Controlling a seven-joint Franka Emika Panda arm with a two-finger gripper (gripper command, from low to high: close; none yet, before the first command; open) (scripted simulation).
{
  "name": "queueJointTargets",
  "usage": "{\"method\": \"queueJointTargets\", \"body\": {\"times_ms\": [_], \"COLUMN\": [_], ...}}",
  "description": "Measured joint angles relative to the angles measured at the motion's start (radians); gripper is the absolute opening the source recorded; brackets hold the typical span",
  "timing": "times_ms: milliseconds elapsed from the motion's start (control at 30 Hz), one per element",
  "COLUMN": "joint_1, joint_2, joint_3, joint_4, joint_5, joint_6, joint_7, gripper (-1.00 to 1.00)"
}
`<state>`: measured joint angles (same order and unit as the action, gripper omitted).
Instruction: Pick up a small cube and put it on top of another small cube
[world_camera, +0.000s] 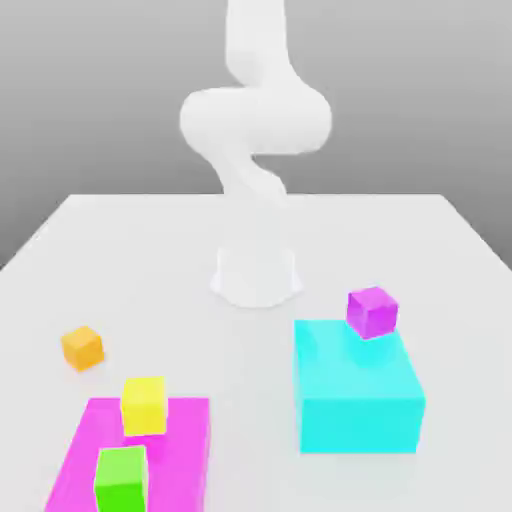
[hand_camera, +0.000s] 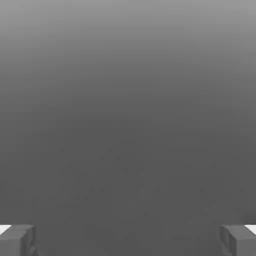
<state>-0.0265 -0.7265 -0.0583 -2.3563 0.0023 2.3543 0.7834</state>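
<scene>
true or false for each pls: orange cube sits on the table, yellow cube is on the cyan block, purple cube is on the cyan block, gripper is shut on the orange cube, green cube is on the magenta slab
1. The orange cube sits on the table. True.
2. The yellow cube is on the cyan block. False: it rests on the magenta slab.
3. The purple cube is on the cyan block. True, at its far edge.
4. The gripper is shut on the orange cube. False: its fingers stand wide apart with nothing between them.
5. The green cube is on the magenta slab. True.

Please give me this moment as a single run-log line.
gripper: open, empty | orange cube: on table, untouched | yellow cube: on magenta block | stack: not started
</scene>
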Motion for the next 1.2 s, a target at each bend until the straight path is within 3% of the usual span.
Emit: {"method": "queueJointTargets", "body": {"times_ms": [667,833,1100,1133,1200], "joint_1": [-0.357,-0.414,-0.661,-0.682,-0.682], "joint_2": [0.739,0.851,1.016,1.027,1.027], "joint_3": [-0.46,-0.356,-0.053,-0.031,-0.031], "joint_4": [-0.495,-0.479,-0.438,-0.437,-0.437], "joint_5": [0.053,0.225,0.454,0.459,0.458], "joint_6": [0.522,0.6,0.724,0.733,0.733], "joint_7": [-0.179,-0.312,-0.484,-0.486,-0.486], "gripper": [0.0,0.0,0.0,-1.0,-1.0]}}
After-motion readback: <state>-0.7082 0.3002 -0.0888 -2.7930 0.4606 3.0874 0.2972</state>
